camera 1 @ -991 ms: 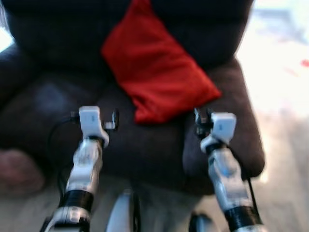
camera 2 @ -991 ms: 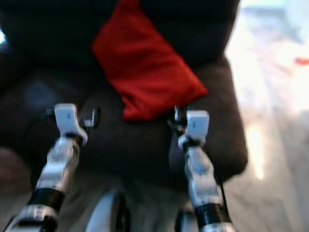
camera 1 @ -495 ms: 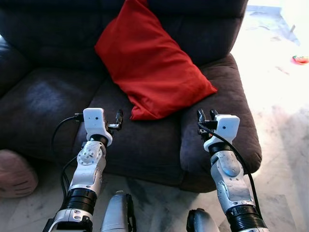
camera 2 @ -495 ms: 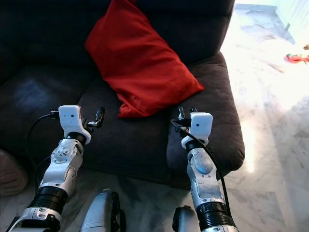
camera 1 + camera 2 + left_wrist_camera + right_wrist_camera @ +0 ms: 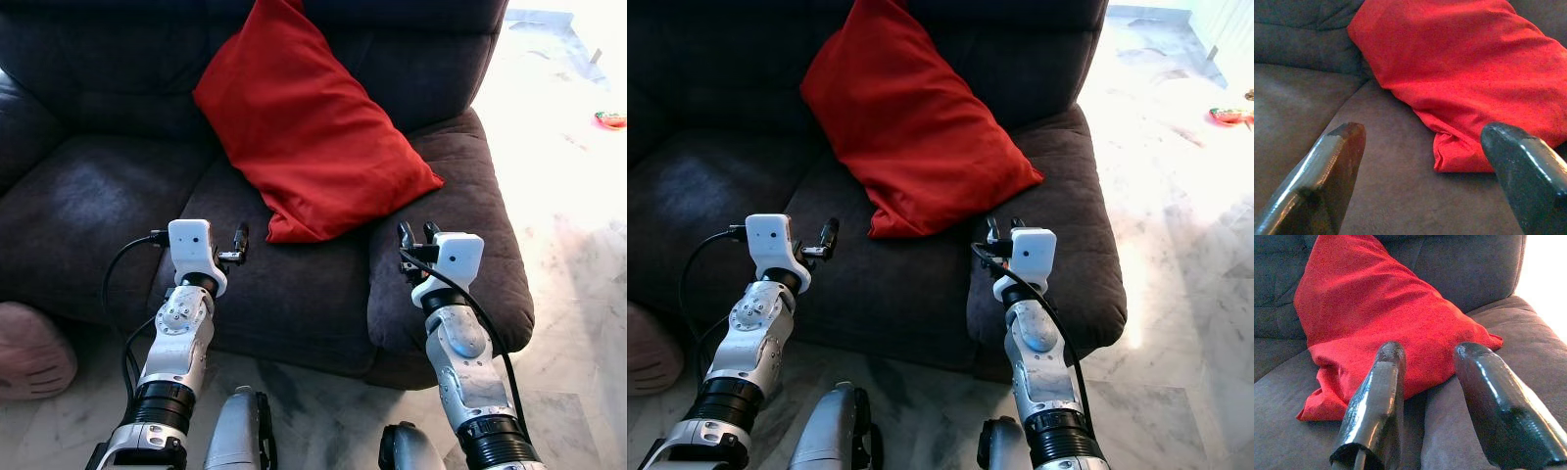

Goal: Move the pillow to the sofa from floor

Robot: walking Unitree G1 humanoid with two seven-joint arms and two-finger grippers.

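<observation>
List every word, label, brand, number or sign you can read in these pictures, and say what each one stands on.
None: no readable text in any view.
The red pillow is plain fabric, with no tag or print showing.
The dark sofa bears no label.
The left pincer and the right pincer, both open and holding nothing, show no legible markings on their white housings.
The small colourful thing on the floor is too small to read.

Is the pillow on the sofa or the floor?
On the sofa: the red pillow leans against the sofa backrest, its lower edge on the seat.
</observation>
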